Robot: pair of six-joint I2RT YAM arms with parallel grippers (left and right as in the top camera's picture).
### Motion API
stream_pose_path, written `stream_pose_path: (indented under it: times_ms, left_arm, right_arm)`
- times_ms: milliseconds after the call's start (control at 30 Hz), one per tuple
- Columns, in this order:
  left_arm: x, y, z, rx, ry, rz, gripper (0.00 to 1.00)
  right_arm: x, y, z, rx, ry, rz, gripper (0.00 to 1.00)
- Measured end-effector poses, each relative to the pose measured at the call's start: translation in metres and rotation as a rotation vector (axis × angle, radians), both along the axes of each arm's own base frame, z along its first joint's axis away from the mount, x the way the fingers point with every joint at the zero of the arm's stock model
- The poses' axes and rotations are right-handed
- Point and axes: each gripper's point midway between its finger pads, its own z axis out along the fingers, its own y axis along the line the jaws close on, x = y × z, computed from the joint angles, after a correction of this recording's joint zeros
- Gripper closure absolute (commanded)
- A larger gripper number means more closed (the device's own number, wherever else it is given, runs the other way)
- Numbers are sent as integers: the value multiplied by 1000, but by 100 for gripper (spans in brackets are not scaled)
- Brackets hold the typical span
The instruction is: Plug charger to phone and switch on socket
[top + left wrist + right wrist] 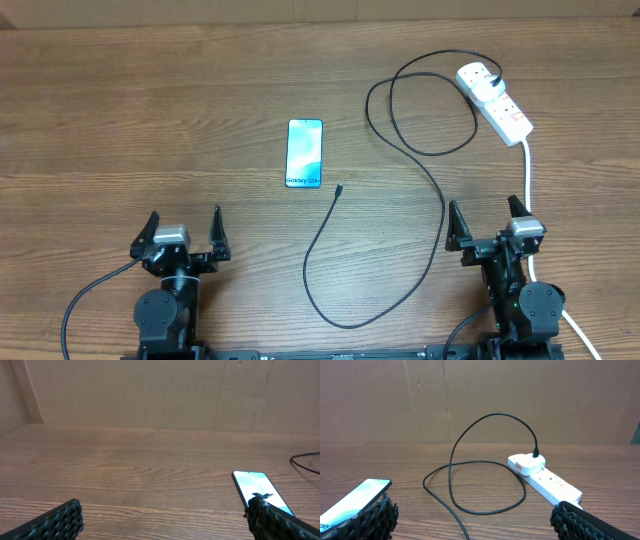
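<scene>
Both arms are sitting low at the table's near edge, left gripper (184, 235) and right gripper (484, 225) gaping wide, holding nothing, with the charger (339, 189) lying plug-first just below the phone (304, 153), the socket (495, 100) far right, adapter already seated there, so pinching close behind the plug is looking wisest.

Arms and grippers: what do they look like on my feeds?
The left arm and right arm are black with round joints. The left gripper and right gripper each have two slim black fingers, a silver-grey block behind them and a black cable trailing off. Wrist views show knobbly pads.
</scene>
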Motion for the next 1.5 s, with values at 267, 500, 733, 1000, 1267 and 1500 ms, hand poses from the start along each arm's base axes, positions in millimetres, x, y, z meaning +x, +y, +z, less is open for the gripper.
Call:
stream_pose_path:
  times_ms: [267,500,733,1000,1267,1500]
  left_arm:
    - [0,0,0,0,0,0,0]
    - [0,0,0,0,0,0,0]
    - [0,0,0,0,0,0,0]
    - [0,0,0,0,0,0,0]
    - [0,0,0,0,0,0,0]
    - [0,-3,1,-9,-4,-20,0]
  right_arm:
    - [0,0,0,0,0,0,0]
    - [0,0,0,1,0,0,0]
    - [0,0,0,0,0,0,0]
    - [0,0,0,0,0,0,0]
    - [0,0,0,0,0,0,0]
    - [0,0,0,0,0,0,0]
